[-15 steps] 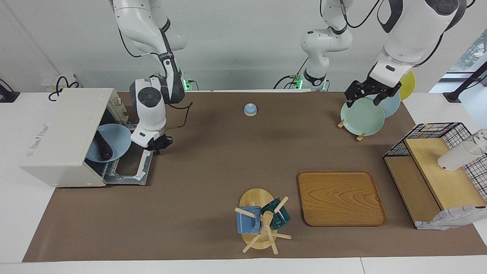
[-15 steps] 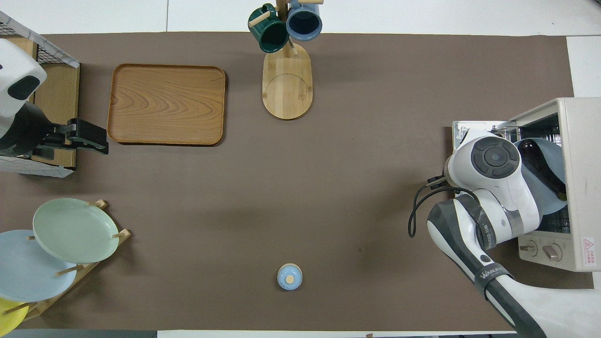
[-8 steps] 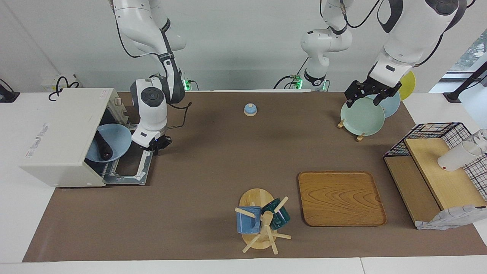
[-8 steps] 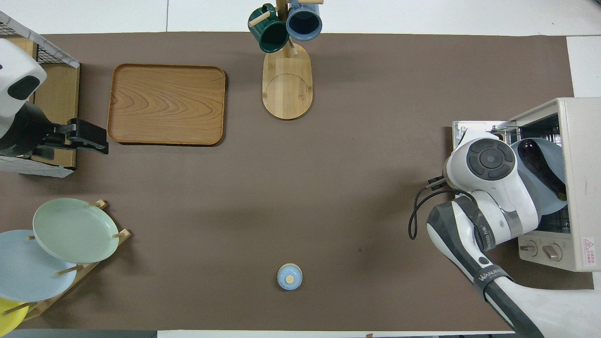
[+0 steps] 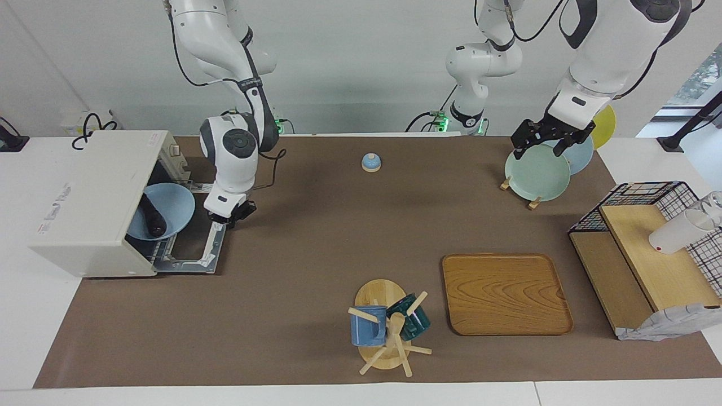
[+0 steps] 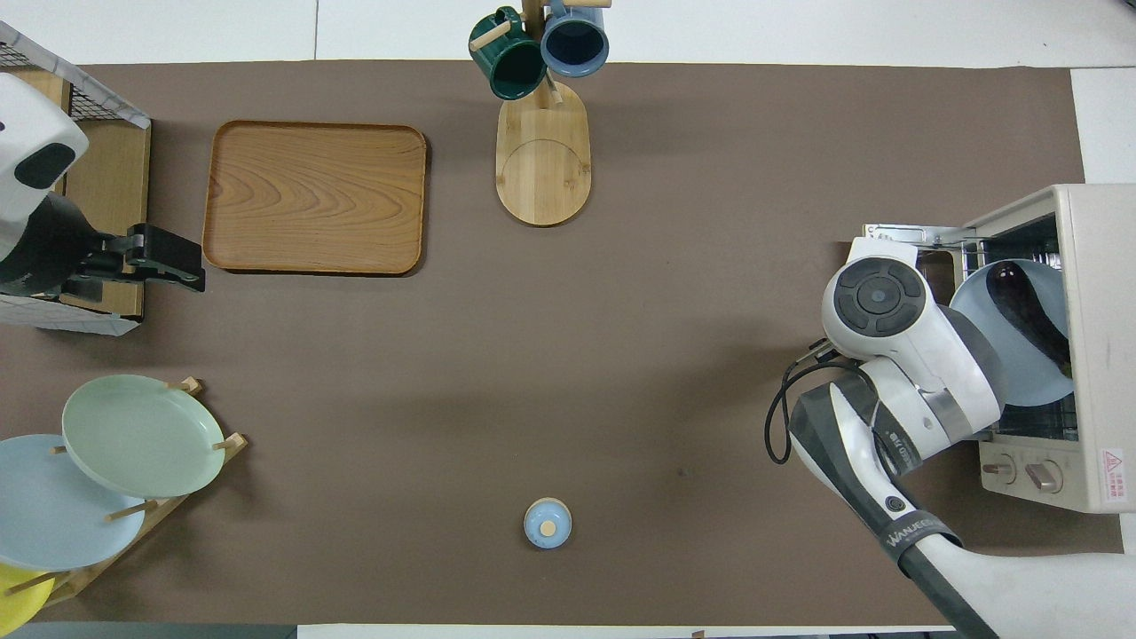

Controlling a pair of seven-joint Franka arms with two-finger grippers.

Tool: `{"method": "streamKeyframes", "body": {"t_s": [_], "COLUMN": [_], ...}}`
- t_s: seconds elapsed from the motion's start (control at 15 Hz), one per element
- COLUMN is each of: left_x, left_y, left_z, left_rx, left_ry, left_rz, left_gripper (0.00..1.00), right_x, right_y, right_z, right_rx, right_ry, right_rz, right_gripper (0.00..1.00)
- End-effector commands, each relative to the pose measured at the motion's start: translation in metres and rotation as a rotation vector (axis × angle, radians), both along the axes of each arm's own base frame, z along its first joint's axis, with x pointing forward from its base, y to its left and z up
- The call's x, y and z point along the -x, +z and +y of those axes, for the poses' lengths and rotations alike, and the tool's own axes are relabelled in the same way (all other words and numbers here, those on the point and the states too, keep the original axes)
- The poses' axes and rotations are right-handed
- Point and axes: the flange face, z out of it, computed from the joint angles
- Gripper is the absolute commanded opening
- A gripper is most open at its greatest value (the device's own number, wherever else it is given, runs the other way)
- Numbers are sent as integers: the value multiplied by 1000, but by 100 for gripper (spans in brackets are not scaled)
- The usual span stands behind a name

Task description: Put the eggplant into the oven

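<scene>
The cream-white oven point(image 5: 84, 197) stands at the right arm's end of the table with its door point(image 5: 194, 251) folded down flat. Inside it, a light blue plate point(image 5: 169, 208) leans on the wire rack with the dark purple eggplant point(image 5: 151, 217) lying on it. Both also show in the overhead view, the eggplant point(image 6: 1025, 311) on the plate point(image 6: 990, 355). My right gripper point(image 5: 230, 214) hangs just above the open door's edge, apart from the plate and holding nothing. My left gripper point(image 5: 548, 142) waits raised and open, between the plate rack and the shelf.
A plate rack point(image 5: 544, 169) with green, blue and yellow plates stands near the left arm. A wire-and-wood shelf point(image 5: 648, 259) holds a white cup. A wooden tray point(image 5: 505, 293), a mug tree point(image 5: 386, 330) and a small blue bell point(image 5: 370, 162) sit mid-table.
My right gripper has stayed at the oven mouth, its wrist turning a little. The plate with the eggplant stays in the oven. The left arm has not moved.
</scene>
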Motion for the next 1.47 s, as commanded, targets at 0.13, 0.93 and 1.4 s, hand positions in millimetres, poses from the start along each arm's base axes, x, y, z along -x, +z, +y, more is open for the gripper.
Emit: {"method": "streamKeyframes", "body": {"t_s": [0.13, 0.93, 1.4], "left_x": [7, 4, 4], "left_y": [1, 2, 2], "left_z": [0, 5, 7], "left_rx": [-9, -8, -9], "left_ry": [-6, 6, 13], "left_rz": [-20, -32, -32], "left_gripper": [100, 100, 100], "right_x": [-36, -32, -36], "right_y": [61, 156, 263], "right_z": [-76, -129, -111], "right_rx": [61, -79, -231], "right_ry": [59, -44, -127], "right_rz": [-13, 48, 20], "right_gripper": [0, 0, 0]}}
